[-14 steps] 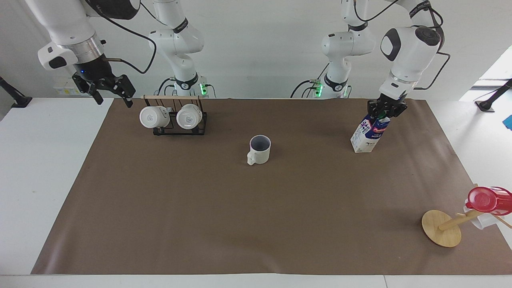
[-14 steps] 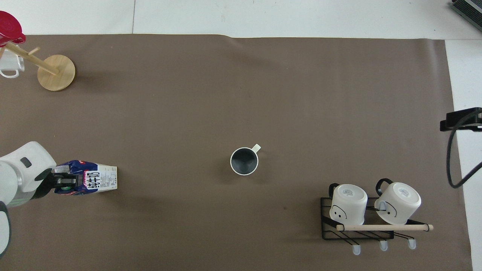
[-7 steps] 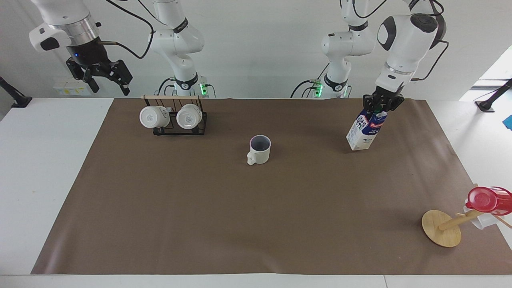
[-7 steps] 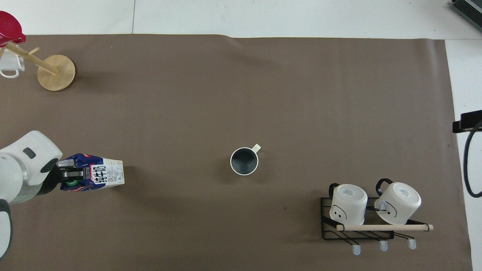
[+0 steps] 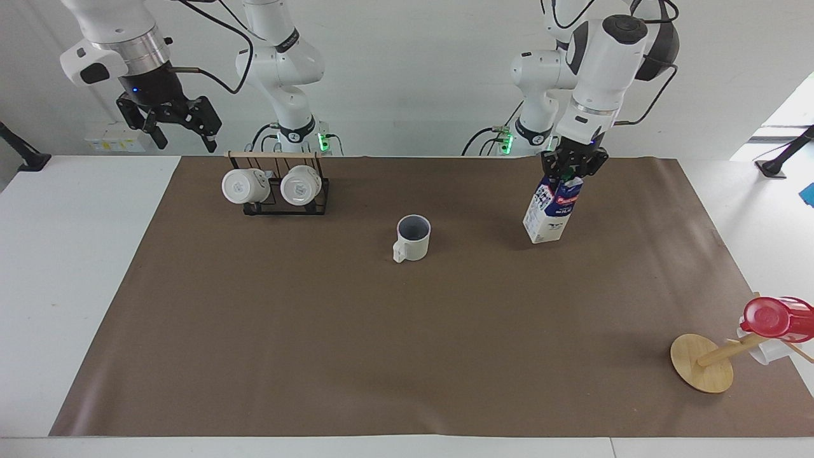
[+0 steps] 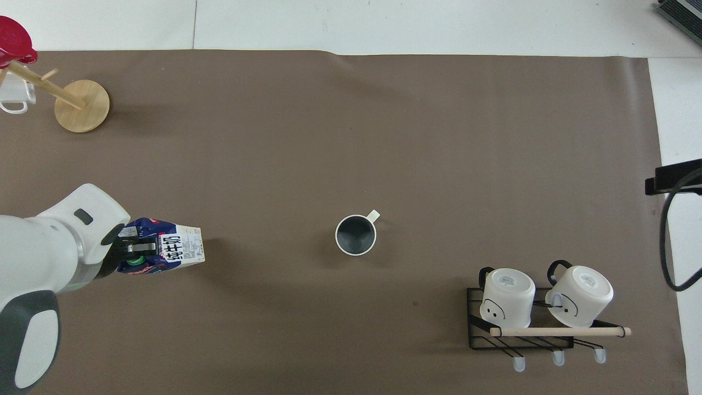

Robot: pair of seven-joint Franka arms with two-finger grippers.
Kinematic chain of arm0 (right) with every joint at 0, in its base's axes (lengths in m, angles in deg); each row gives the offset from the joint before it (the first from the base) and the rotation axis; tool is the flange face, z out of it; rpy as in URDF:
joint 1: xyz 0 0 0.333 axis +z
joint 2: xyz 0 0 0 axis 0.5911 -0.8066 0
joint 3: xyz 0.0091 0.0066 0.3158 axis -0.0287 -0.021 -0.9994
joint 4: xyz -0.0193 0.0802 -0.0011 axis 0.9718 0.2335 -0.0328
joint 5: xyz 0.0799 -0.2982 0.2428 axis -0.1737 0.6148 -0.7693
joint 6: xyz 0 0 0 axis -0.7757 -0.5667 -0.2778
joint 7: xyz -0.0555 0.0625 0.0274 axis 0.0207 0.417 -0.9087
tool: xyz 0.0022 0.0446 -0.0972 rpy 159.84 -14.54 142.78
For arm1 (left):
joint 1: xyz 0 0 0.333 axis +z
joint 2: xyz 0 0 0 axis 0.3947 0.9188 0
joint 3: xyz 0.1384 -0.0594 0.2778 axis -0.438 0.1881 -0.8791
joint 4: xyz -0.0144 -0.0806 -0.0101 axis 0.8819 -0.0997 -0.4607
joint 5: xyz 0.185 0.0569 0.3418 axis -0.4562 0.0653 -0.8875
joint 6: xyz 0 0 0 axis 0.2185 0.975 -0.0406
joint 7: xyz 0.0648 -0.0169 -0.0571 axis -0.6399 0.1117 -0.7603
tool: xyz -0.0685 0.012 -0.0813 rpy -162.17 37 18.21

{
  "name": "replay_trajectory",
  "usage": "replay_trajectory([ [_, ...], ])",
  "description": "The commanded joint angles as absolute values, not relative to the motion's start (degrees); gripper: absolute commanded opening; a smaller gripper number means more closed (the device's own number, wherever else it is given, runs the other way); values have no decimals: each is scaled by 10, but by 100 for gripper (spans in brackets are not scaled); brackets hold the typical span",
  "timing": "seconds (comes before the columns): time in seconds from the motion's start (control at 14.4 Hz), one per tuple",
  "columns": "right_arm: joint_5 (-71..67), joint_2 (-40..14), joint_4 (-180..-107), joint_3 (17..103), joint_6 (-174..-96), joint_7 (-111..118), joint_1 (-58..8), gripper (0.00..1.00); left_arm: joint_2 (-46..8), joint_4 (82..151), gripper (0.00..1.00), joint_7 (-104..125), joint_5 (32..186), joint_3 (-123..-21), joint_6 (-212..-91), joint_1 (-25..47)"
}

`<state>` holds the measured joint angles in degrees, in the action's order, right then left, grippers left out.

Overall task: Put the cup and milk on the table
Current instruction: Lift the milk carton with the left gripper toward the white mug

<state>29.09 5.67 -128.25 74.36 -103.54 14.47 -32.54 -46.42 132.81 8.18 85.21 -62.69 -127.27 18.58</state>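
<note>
Brown-matted table (image 5: pixel 254 331), left gripper (image 5: pixel 572 173) clamping milk (image 5: pixel 548 213) printed 纯牛奶, right gripper (image 5: pixel 172 130) spread, empty

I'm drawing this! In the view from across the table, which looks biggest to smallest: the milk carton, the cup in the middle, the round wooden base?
1. Round wooden base, though it sits closest to the camera, which makes it look larger.
2. Milk carton, hanging tilted from the left end effector.
3. Cup, standing on the brown mat.
</note>
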Motion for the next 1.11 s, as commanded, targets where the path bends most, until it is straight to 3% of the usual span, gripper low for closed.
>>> replay_trajectory([
  [0.0, 301, 63, -1289, 743, -1028, 138, -325, 100, -427, 1297, 44, 21, 854, -623, -1284, 140],
  [0.28, 300, 63, -1289, 743, -1028, 138, -325, 100, -387, 1287, 46, -66, 854, -624, -1329, 71],
  [1.04, 299, 70, -1298, 744, -1027, 137, -327, 100, -333, 1258, 48, -164, 849, -623, -1348, 24],
])
